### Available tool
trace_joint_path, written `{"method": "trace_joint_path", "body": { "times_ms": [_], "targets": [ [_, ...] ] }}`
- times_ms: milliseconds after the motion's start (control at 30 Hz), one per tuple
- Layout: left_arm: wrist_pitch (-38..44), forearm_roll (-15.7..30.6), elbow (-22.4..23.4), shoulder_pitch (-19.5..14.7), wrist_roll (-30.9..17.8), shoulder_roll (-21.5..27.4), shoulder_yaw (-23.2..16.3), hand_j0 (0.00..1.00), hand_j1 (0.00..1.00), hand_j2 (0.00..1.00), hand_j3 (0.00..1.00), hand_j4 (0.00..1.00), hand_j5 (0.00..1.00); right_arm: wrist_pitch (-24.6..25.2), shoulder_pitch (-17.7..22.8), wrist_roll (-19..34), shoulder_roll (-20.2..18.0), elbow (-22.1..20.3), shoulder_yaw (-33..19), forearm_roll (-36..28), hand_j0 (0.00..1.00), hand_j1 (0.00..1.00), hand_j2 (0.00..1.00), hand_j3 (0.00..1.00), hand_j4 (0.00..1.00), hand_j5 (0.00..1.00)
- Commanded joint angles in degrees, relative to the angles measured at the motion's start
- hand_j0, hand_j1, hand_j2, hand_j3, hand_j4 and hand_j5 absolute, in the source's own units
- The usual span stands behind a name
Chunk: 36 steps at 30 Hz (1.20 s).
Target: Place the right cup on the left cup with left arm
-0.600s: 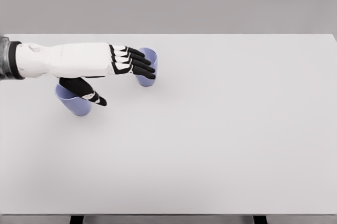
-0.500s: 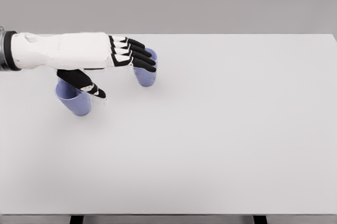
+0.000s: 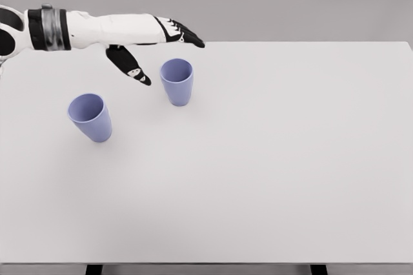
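Head view shows the left robot hand (image 3: 155, 46) raised over the far left part of the white worktop (image 3: 271, 159), its arm coming in from the picture's upper left. Its fingers (image 3: 184, 32) are stretched out and apart, the thumb (image 3: 129, 67) hanging down on its own, and they hold nothing. The right cup (image 3: 177, 81), a blue one standing upright with its mouth open upward, sits just beside the thumb, at about four o'clock from the hand and apart from it. The left cup (image 3: 90, 117), the same blue, stands upright and well apart from the first, at about eight o'clock from it. No right arm shows anywhere. Judged by how things lie, the task is at its beginning: the right cup is not yet gripped and nothing is stacked. The step in hand looks like the approach to the grasp. The next move calls for the hand to come down toward four o'clock, set thumb and fingers on opposite sides of the right cup's wall, and close without tipping it, before any carry toward the left cup.
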Motion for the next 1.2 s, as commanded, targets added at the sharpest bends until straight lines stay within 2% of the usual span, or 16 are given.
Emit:
{"method": "trace_joint_path", "body": {
  "times_ms": [0,67,167,233,300,367,467,567,700,900,1167],
  "targets": [
    [0.2,0.3,3.2,0.0,-1.4,-1.9,-1.2,1.0,1.0,1.0,1.0,1.0,1.0,0.0,0.0,0.0,0.0,0.0,0.0,0.1,1.0,1.0,1.0,1.0,1.0,1.0],
    [0.2,0.1,4.2,0.0,-1.4,-2.1,-1.2,1.0,1.0,1.0,1.0,1.0,1.0,0.0,0.0,0.0,0.0,0.0,0.0,0.1,1.0,1.0,1.0,1.0,1.0,1.0],
    [0.2,-3.4,12.3,0.0,-1.4,-5.1,-1.2,1.0,1.0,1.0,1.0,1.0,1.0,0.0,0.0,0.0,0.0,0.0,0.0,0.1,1.0,1.0,1.0,1.0,1.0,1.0],
    [0.2,-4.9,15.8,0.0,-1.4,-6.8,-1.2,1.0,1.0,1.0,1.0,1.0,1.0,0.0,0.0,0.0,0.0,0.0,0.0,0.1,1.0,1.0,1.0,1.0,1.0,1.0],
    [0.2,-5.0,16.2,-0.1,-1.4,-8.4,-1.2,1.0,1.0,1.0,1.0,1.0,1.0,0.0,0.0,0.0,0.0,0.0,0.0,0.1,1.0,1.0,1.0,1.0,1.0,1.0],
    [0.2,-6.9,18.0,-0.1,-1.4,-10.3,-1.1,1.0,1.0,1.0,1.0,1.0,1.0,0.0,0.0,0.0,0.0,0.0,0.0,0.1,1.0,1.0,1.0,1.0,1.0,1.0],
    [0.2,-6.9,20.9,0.0,-1.2,-11.6,-1.2,1.0,1.0,1.0,1.0,1.0,1.0,0.0,0.0,0.0,0.0,0.0,0.0,0.1,1.0,1.0,1.0,1.0,1.0,1.0],
    [0.2,-7.1,24.6,0.0,-0.4,-11.8,-1.2,1.0,1.0,1.0,1.0,1.0,1.0,0.0,0.0,0.0,0.0,0.0,0.0,0.1,1.0,1.0,1.0,1.0,1.0,1.0],
    [0.2,-9.1,31.4,-0.1,-0.4,-15.7,-1.1,1.0,1.0,1.0,1.0,1.0,1.0,0.0,0.0,0.0,0.0,0.0,0.0,0.1,1.0,1.0,1.0,1.0,1.0,1.0],
    [0.2,-10.4,32.4,0.0,-0.2,-18.1,-1.0,1.0,1.0,1.0,1.0,1.0,1.0,0.0,0.0,0.0,0.0,0.0,0.0,0.1,1.0,1.0,1.0,1.0,1.0,1.0],
    [0.2,-10.8,32.6,0.1,0.5,-17.8,-0.5,1.0,1.0,1.0,1.0,1.0,1.0,0.0,0.0,0.0,0.0,0.0,0.0,0.1,1.0,1.0,1.0,1.0,1.0,1.0]
  ]
}}
